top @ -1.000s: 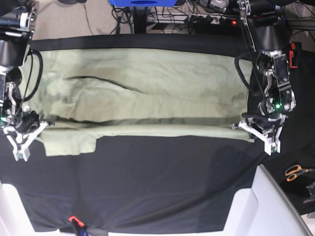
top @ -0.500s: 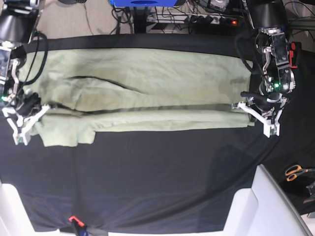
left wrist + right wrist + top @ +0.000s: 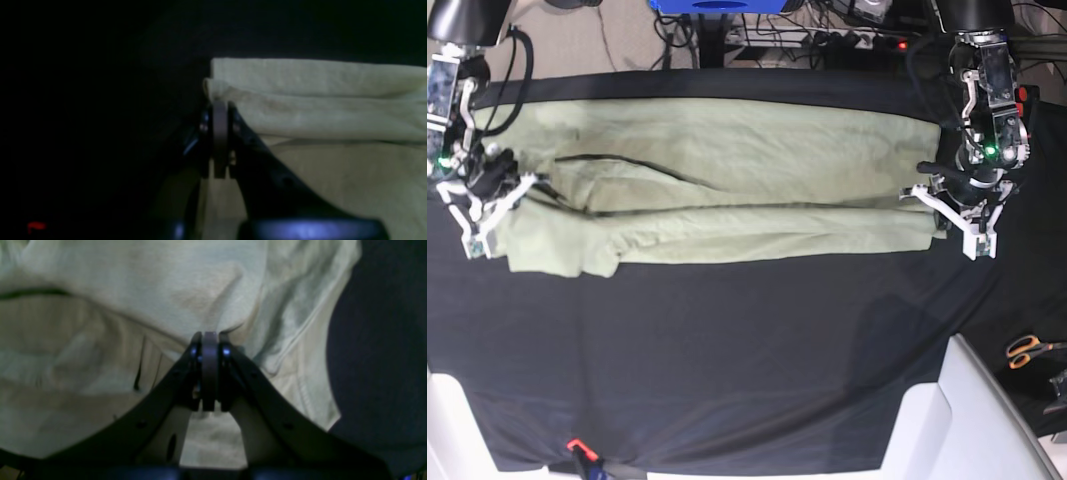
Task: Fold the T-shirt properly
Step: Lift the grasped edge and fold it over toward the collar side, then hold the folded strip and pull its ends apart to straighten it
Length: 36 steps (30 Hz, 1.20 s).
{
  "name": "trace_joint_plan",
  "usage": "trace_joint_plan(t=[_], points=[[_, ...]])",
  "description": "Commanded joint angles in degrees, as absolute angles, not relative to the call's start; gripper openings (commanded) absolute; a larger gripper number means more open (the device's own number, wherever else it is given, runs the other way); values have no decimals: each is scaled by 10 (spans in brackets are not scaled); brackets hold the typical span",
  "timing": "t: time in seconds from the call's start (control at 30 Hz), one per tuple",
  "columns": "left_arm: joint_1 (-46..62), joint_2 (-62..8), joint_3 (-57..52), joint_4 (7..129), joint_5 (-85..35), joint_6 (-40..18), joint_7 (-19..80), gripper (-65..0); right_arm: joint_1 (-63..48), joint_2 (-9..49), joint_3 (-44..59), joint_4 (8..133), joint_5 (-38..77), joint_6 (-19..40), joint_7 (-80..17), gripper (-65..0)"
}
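Two grippers pinch opposite ends of the T-shirt [image 3: 717,185], a pale sage-green garment stretched sideways across the far half of the black tablecloth [image 3: 727,360]. Its near long edge is lifted and doubled over the body, forming a long band with a dark crease line along the middle. The left gripper [image 3: 220,110] has its jaws pressed together on the corner of that folded edge; two cloth layers show there. The right gripper [image 3: 209,340], likewise clamped, bites wrinkled fabric beside a stitched hem. A short sleeve flap hangs out below the band near the right gripper.
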<state>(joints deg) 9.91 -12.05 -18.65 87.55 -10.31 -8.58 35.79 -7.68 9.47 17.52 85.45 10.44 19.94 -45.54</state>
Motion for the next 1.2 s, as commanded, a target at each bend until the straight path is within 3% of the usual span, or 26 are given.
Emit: trace_joint_plan(t=[0.0, 1.17], points=[[99, -131, -189, 888, -102, -83, 347, -650, -69, 103, 177, 869, 108, 197, -448, -650], [95, -131, -158, 808, -96, -82, 343, -650, -100, 87, 176, 842, 108, 197, -445, -650]])
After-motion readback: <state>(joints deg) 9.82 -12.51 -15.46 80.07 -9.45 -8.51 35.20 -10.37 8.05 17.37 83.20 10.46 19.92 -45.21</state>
